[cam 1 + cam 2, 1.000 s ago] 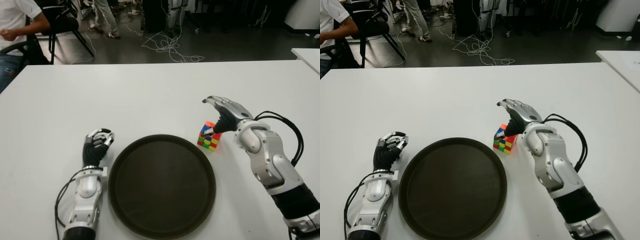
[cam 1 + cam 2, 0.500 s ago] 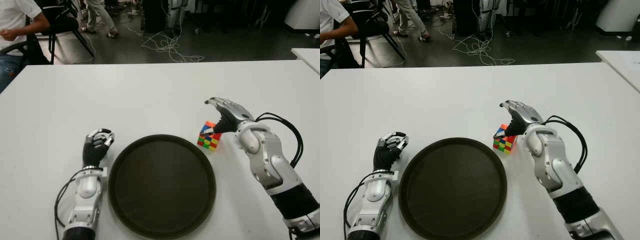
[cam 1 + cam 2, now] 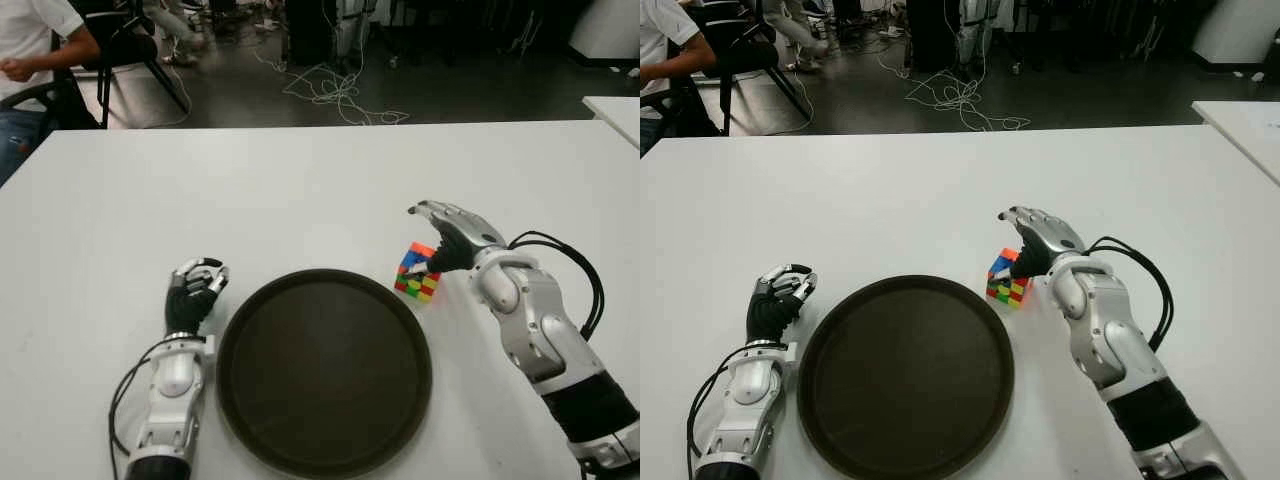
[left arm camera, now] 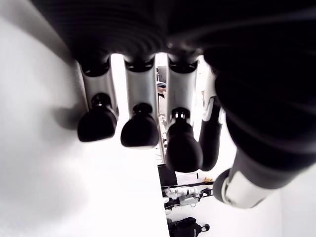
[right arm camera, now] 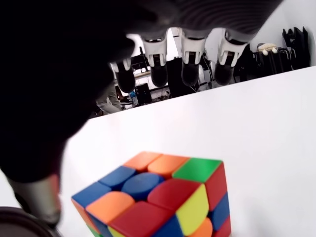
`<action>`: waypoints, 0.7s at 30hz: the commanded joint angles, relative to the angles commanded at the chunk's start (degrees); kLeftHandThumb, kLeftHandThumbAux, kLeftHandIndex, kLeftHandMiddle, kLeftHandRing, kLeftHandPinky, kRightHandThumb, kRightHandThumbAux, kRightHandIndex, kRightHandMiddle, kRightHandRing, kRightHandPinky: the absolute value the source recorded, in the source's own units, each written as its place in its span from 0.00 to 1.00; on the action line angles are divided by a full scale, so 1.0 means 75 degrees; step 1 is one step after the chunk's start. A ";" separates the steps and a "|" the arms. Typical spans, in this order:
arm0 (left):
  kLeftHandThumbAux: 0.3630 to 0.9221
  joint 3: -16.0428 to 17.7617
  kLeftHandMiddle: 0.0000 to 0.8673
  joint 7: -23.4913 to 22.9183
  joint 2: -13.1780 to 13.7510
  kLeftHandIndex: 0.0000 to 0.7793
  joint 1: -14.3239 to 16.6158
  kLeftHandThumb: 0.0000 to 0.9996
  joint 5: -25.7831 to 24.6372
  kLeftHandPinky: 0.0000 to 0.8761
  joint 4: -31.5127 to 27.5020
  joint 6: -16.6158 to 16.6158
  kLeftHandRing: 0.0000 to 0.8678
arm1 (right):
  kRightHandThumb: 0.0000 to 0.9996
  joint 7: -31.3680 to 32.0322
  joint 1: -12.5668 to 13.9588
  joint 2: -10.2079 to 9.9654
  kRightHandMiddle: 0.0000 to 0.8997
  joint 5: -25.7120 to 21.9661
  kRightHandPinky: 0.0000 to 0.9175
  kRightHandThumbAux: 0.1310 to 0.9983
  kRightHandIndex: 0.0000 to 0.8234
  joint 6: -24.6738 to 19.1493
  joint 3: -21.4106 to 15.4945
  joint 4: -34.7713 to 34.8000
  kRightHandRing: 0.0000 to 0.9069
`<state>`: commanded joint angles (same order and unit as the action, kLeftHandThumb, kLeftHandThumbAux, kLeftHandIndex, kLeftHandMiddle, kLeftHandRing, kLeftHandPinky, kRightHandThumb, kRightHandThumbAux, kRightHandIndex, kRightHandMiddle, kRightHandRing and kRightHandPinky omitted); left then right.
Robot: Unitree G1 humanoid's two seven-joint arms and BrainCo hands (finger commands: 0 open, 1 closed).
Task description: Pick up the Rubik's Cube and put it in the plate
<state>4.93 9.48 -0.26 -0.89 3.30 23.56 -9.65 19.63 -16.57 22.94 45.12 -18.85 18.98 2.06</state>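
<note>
Nearest the robot, a round dark brown plate [image 3: 323, 372] lies on the white tabletop [image 3: 300, 190], bare inside. The left hand [image 3: 193, 295] shows just to the plate's left, close to its rim; its fingers [image 4: 140, 129] are curled in toward the palm and grip nothing, so it is clenched and idle. Whether it touches the tabletop cannot be told.

Beyond the plate's far right rim stands the Rubik's Cube [image 3: 417, 272], on the tabletop and outside the plate, just clear of the rim. It sits slightly turned, with orange, blue, green, yellow and red squares showing. The right hand [image 3: 449, 233] is directly over and just behind the cube, palm down. In the right wrist view its fingers [image 5: 191, 65] hang extended above and past the far side of the cube, with open tabletop visible between them and the cube's top face, while the thumb [image 5: 37, 197] comes down beside the cube on the side toward the plate. The hand is released, not closed on the cube; from the eye views the thumb tip looks to meet the cube's near upper edge, though contact cannot be confirmed.

Farther off, past the tabletop's far edge, cables [image 3: 335, 90] lie tangled on a dark floor, and a seated person [image 3: 35, 50] shows at the far left, well away from both hands.
</note>
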 joint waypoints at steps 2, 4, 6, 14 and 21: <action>0.61 0.0009 0.93 0.0000 0.0004 0.57 0.0009 0.71 0.0000 0.90 0.0001 0.0037 0.94 | 0.00 0.0007 -0.0001 -0.0013 0.00 -0.0002 0.00 0.64 0.00 -0.0009 0.0009 -0.0027 0.00; 0.61 0.0012 0.93 -0.0001 0.0006 0.57 0.0015 0.71 0.0001 0.90 0.0001 0.0066 0.94 | 0.00 0.0038 0.0001 -0.0019 0.00 -0.0028 0.01 0.65 0.00 -0.0017 0.0003 -0.0022 0.00; 0.61 0.0010 0.93 0.0010 0.0010 0.57 0.0019 0.71 0.0018 0.90 0.0000 0.0085 0.94 | 0.00 0.0071 0.0033 -0.0057 0.00 -0.0116 0.00 0.66 0.00 -0.0031 -0.0033 0.0003 0.00; 0.62 -0.0034 0.93 -0.0054 0.0051 0.57 0.0000 0.71 0.0059 0.90 -0.0004 0.0047 0.94 | 0.00 0.0128 0.0074 -0.0090 0.00 -0.0298 0.00 0.68 0.00 -0.0073 -0.0061 0.0057 0.00; 0.62 -0.0089 0.93 -0.0129 0.0110 0.57 -0.0030 0.71 0.0076 0.89 -0.0046 0.0074 0.93 | 0.00 0.0088 0.0086 -0.0051 0.00 -0.0269 0.00 0.71 0.00 -0.0003 0.0030 0.0057 0.00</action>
<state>4.26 8.50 0.57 -1.12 3.87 23.21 -9.09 20.29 -15.93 22.55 43.10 -18.87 19.20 2.49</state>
